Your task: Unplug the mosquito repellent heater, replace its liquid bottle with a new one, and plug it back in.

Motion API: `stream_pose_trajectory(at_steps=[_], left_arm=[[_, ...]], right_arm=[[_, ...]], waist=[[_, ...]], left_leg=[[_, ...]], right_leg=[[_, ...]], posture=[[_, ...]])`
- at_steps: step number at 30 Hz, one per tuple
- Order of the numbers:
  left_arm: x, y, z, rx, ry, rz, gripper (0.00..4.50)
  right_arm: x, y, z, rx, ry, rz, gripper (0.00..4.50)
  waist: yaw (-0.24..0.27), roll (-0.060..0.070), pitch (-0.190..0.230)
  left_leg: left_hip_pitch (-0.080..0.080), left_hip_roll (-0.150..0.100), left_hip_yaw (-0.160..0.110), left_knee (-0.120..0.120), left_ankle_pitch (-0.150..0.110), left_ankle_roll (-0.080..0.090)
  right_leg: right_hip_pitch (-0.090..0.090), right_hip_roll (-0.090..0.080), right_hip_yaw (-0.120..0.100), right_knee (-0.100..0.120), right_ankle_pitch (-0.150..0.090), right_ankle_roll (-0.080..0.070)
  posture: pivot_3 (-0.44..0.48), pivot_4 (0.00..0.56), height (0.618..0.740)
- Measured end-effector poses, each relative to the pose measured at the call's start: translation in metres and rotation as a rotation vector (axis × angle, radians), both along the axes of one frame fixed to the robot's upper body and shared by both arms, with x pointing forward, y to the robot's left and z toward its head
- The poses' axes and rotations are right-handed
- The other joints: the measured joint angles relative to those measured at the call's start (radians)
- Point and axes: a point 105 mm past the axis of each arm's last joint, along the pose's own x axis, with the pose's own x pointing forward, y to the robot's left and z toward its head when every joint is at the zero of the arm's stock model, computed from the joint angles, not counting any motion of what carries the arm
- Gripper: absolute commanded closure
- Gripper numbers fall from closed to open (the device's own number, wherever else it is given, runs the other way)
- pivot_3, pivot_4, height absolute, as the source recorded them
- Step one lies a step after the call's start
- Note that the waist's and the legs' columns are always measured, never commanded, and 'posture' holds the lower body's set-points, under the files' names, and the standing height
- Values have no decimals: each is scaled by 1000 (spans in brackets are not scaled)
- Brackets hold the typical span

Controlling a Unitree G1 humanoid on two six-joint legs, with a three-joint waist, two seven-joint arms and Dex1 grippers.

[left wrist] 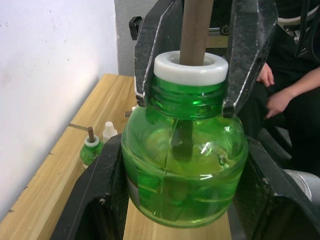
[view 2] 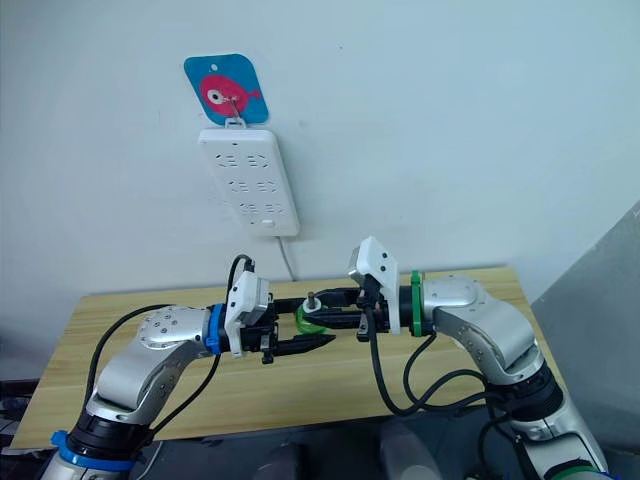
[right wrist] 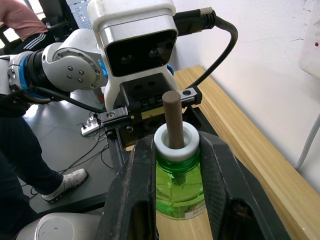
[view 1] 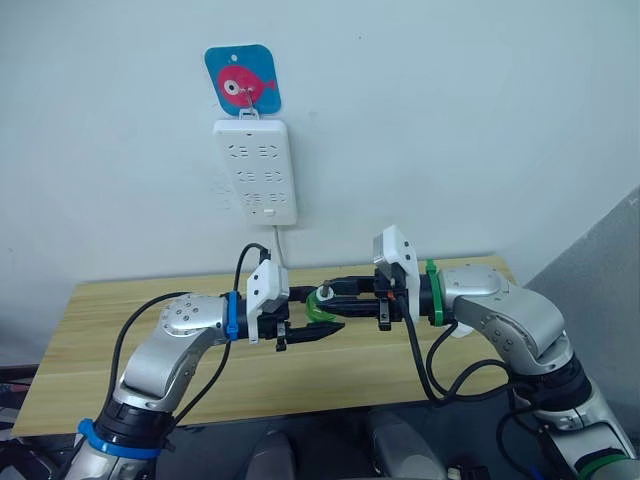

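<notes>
The right gripper [right wrist: 170, 165] has its jaws clamped on the neck of a green liquid bottle [left wrist: 185, 165]. The left gripper [left wrist: 185, 200] flanks its body, apparently touching. Both hang above the wooden surface [view 1: 120, 300]; a second bottle [left wrist: 91, 150] stands on it at the right.

Green bottle [view 1: 322, 305] mostly hidden between end effectors; person [left wrist: 292, 95] cropped.
</notes>
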Motion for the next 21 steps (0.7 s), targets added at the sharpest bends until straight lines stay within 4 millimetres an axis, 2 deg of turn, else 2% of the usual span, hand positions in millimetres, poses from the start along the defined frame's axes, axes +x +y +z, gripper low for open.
stream_pose_trajectory(at_steps=[1, 3, 4, 7, 9, 13, 17, 21], left_arm=[[0, 0, 0, -7, 2, -2, 2181], [0, -1, 3, -36, 14, -2, 1480], [0, -2, 5, -55, 22, -4, 1330], [-1, -2, 9, -80, 25, -18, 355], [2, -2, 12, -86, 19, -3, 7], [11, -2, 17, -155, 89, 68, 0], [21, -6, 36, -324, 234, 140, 0], [21, -11, 57, -438, 321, 134, 0]], right_arm=[[0, 0, 1, 2, -2, 0, 3677], [1, -1, 4, 9, -8, 2, 3677], [1, -2, 6, 16, -6, -1, 3677], [5, -7, 12, 45, 4, -23, 3677], [8, -12, 19, 72, 24, -43, 3677], [17, -24, 37, 171, 66, -124, 3677], [29, -38, 51, 314, 168, -228, 3677], [34, -47, 60, 447, 280, -285, 3677]], waist=[[0, 0, -1], [0, 0, -1], [0, -1, -2], [-1, -2, -7], [-1, -2, -12], [-3, -2, -31], [-3, -6, -45], [-6, -5, -56]], left_leg=[[0, 0, 0, 0, 0, 0], [0, 0, 0, 0, 0, 0], [0, 0, 0, 0, 0, 0], [0, 0, -1, 0, 0, 0], [0, 0, -1, 0, 0, 0], [0, 0, -1, 0, 0, 0], [0, 0, -2, 2, 0, 0], [1, -1, -2, 3, 0, 0]], right_leg=[[0, 0, 0, 0, 0, 0], [0, 0, 0, 0, 0, 0], [0, 0, 0, 0, 0, 0], [0, 0, -1, 1, 0, 0], [0, 0, -1, 1, 0, 0], [1, 0, -1, 1, 0, 0], [1, 0, -1, 3, 0, 0], [1, 0, -1, 5, 0, 0]], posture=[[-147, 81, 740], [-146, 73, 740], [-145, 70, 740], [-147, 58, 740], [-151, 49, 740], [-149, 30, 740], [-148, 20, 740], [-145, 15, 740]])
